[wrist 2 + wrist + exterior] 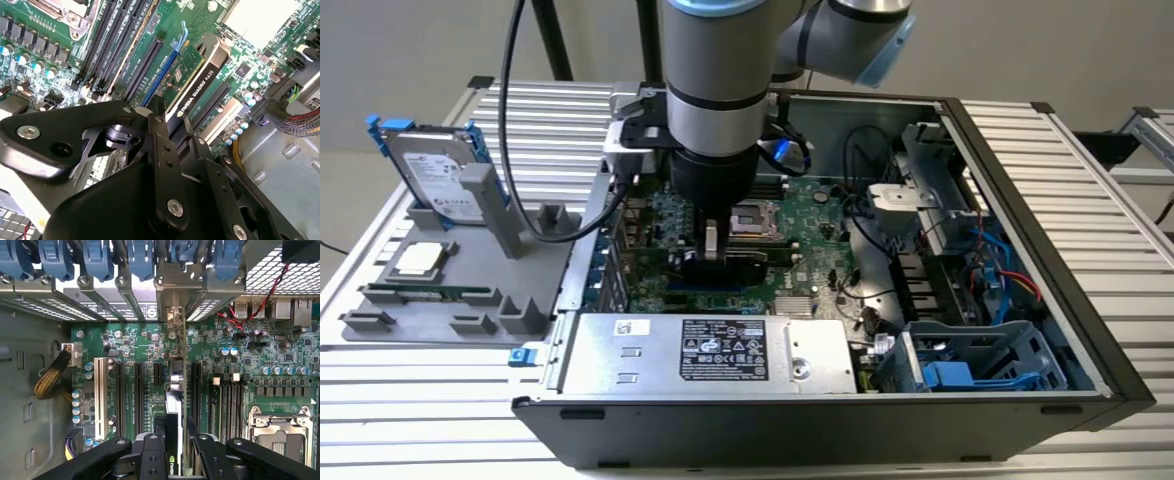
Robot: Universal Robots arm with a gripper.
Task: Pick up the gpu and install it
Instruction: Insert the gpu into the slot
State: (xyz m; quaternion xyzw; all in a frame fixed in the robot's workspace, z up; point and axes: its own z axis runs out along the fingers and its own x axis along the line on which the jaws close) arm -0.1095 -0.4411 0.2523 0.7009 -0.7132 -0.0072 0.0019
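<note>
One gpu point(197, 82) stands on edge on the motherboard point(240, 347), clamped by the tool point(176, 447).

A workbench point(1107, 190) of pale ribbed aluminium slats carries everything. On it lies an open black desktop computer case point(827, 425), resting on its side with the interior facing up. Just beside the case, toward the exterior view's left, sits a flat grey plastic parts holder point(420, 318) with upright posts and slots. A black cable point(511, 130) hangs down over the slats near the holder and curves toward the case.
</note>
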